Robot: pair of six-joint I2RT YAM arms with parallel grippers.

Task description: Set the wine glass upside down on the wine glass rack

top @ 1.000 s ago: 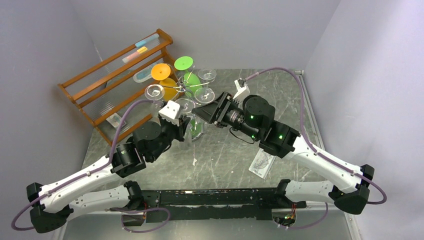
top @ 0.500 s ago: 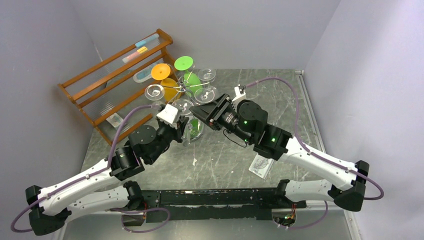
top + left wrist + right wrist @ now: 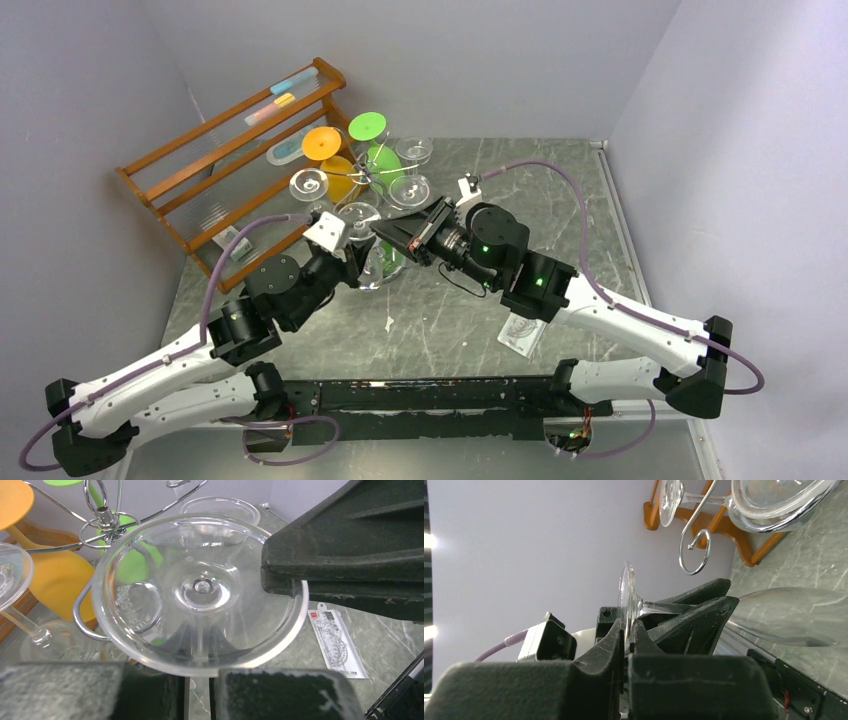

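Observation:
A clear wine glass (image 3: pixel 378 268) hangs foot-up beside the chrome wine glass rack (image 3: pixel 372 178). My left gripper (image 3: pixel 360 262) is shut on its stem. In the left wrist view the round foot (image 3: pixel 200 587) fills the middle, and the stem runs down between my left gripper's (image 3: pixel 200 677) pads. My right gripper (image 3: pixel 386 233) is shut on the foot's rim; its fingers (image 3: pixel 320 575) pinch that rim from the right. In the right wrist view the foot (image 3: pixel 626 597) stands edge-on inside my right gripper (image 3: pixel 626 630), with the bowl (image 3: pixel 789 615) lying to the right. A curled rack hook (image 3: pixel 694 550) hangs just above.
An orange glass (image 3: pixel 325 145), a green glass (image 3: pixel 367 127) and several clear glasses (image 3: pixel 413 150) hang on the wire rack. A slanted brown wooden shelf rack (image 3: pixel 235 165) stands at the back left. A small plastic packet (image 3: pixel 522 330) lies on the table right of centre.
My right gripper has moved left to the glass's foot and shut on its rim. The left arm has shifted a little left and nearer with the glass still in its grip.

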